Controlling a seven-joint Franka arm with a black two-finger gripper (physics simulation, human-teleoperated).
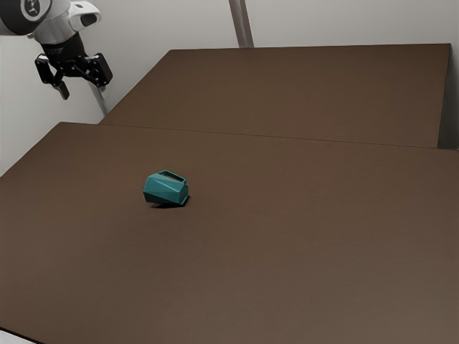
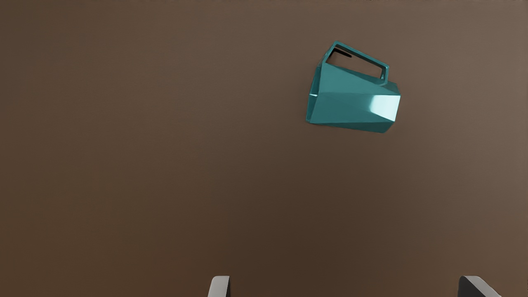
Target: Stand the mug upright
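Open gripper (image 1: pixel 84 91) high at the exterior view's left, teal mug (image 1: pixel 165 188) lying on its side on the brown table (image 1: pixel 287 251).

From the exterior view's left to its right: the black gripper hangs in the air at the end of the white arm (image 1: pixel 56 29), in front of a pale wall (image 1: pixel 136 43), its two fingers spread wide and well apart from the mug; then comes the faceted mug, tipped over on the tabletop toward the view's left, with a dark shadow (image 1: pixel 168 207) beneath it; then the tabletop runs on to the view's right. In the wrist view, the mug lies beyond the fingertips, its angular handle (image 2: pixel 363 53) out to one side of the body and a bright glint near its base.
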